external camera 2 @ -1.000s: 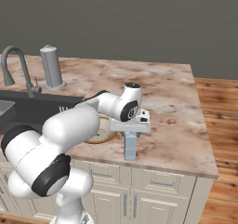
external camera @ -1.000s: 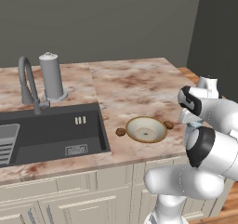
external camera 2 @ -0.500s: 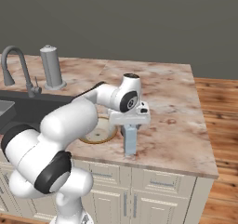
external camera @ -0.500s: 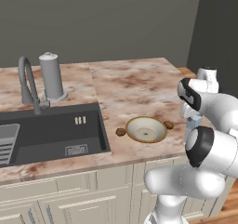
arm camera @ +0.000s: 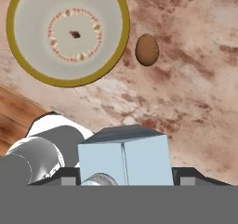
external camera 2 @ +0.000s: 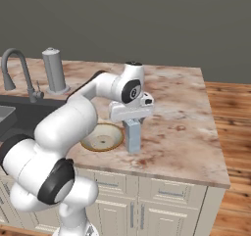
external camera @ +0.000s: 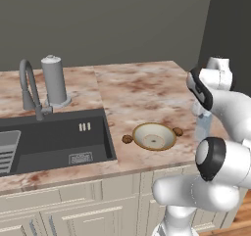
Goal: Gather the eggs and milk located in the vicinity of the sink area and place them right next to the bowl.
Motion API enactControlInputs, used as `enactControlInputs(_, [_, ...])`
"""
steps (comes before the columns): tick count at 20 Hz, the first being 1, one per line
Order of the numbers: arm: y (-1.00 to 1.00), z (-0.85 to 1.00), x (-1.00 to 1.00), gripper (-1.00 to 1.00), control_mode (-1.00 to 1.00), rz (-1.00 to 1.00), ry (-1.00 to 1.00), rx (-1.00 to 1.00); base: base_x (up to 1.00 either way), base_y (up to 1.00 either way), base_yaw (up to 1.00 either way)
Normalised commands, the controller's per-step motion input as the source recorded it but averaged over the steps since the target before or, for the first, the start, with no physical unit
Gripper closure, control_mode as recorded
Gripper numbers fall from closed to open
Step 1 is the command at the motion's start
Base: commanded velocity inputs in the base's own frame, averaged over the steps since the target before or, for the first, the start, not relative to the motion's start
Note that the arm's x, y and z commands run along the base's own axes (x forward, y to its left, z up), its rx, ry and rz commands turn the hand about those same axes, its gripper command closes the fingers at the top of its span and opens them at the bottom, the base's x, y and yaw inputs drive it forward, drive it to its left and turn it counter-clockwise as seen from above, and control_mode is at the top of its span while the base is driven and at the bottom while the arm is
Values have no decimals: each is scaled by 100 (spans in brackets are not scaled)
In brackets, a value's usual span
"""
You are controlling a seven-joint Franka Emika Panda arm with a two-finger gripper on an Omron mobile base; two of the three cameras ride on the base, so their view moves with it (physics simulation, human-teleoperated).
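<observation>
Above the marble counter near its front edge, the gripper clasps the milk carton beside the bowl; lower it squarely, then release without tipping.

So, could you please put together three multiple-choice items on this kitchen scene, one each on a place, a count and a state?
1. Where is the milk?
A. in the sink
B. above the counter beside the bowl
C. next to the faucet

2. How many eggs lie next to the bowl?
A. none
B. two
C. five

3. How is the milk held?
A. upright
B. lying flat
C. upside down in the bowl

Answers: 1 B, the carton is held above the marble counter right of the bowl. 2 B, one egg on its left, another egg on its right. 3 A, it is held upright under the gripper.
</observation>
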Motion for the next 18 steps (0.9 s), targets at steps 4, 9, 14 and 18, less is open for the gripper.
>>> enactControlInputs(4, [31,4,0,100,-100,18,0,0,0,0,0])
enactControlInputs(9, [16,-16,-1,100,-100,12,-6,0,0,0,0])
enactControlInputs(14, [4,-32,-2,100,-100,11,-17,0,0,0,0])
enactControlInputs(18, [0,-43,0,100,-100,11,-9,0,0,0,0])
